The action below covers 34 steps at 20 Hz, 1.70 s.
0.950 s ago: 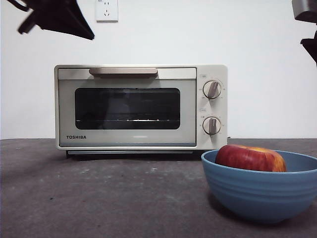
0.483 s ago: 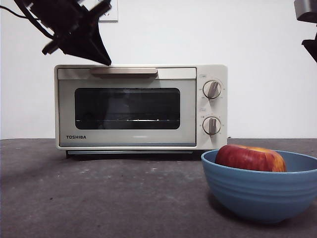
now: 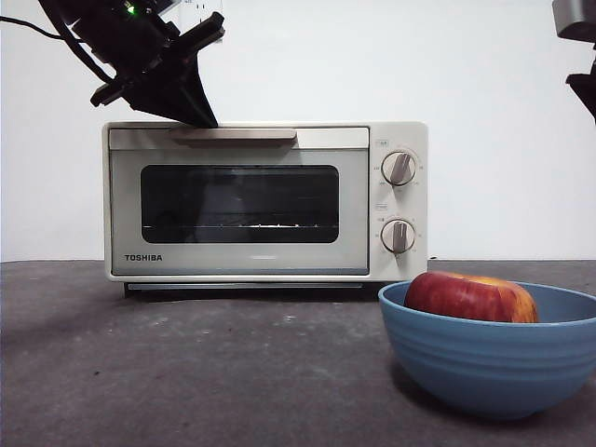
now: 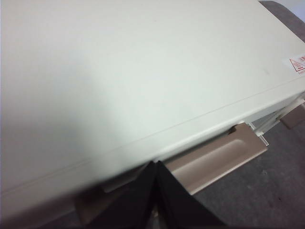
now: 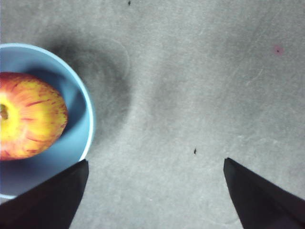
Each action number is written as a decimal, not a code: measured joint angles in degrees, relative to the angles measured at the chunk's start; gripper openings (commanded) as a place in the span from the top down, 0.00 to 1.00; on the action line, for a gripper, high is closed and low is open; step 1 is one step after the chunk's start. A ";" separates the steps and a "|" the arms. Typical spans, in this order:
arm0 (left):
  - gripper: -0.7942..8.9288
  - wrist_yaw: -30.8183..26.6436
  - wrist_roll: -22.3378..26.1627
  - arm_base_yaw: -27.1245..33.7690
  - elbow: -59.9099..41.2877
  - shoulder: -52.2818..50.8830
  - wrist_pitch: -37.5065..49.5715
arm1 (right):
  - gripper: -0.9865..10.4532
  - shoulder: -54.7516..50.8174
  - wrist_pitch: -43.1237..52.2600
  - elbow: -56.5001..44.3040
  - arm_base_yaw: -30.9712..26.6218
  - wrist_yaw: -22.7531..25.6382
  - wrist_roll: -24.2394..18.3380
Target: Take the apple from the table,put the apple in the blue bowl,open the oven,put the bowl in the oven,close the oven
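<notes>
Blue bowl under apple [image 5: 28, 114]; left fingers [image 4: 155, 191] pressed together above oven [image 4: 119, 71]

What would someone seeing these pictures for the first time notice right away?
Most striking is the cream-white oven at the back of the table, its door shut, with the left pincer, jaws together, just above the left end of its beige bar handle. Next comes the apple lying in the blue bowl at the near right, with the open right pincer over the bare table beside it.
</notes>
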 measured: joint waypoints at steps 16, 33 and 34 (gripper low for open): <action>0.91 0.52 1.29 -4.90 1.88 -0.76 -10.88 | 0.52 0.00 0.83 0.00 0.00 -1.73 -0.83; 0.91 0.46 4.33 -11.02 0.72 0.52 -34.80 | 0.52 0.00 1.36 0.00 -0.02 -5.51 -1.03; 0.91 1.07 4.48 -10.99 0.72 0.52 -34.91 | 0.52 0.00 1.36 0.00 0.00 -5.55 -1.03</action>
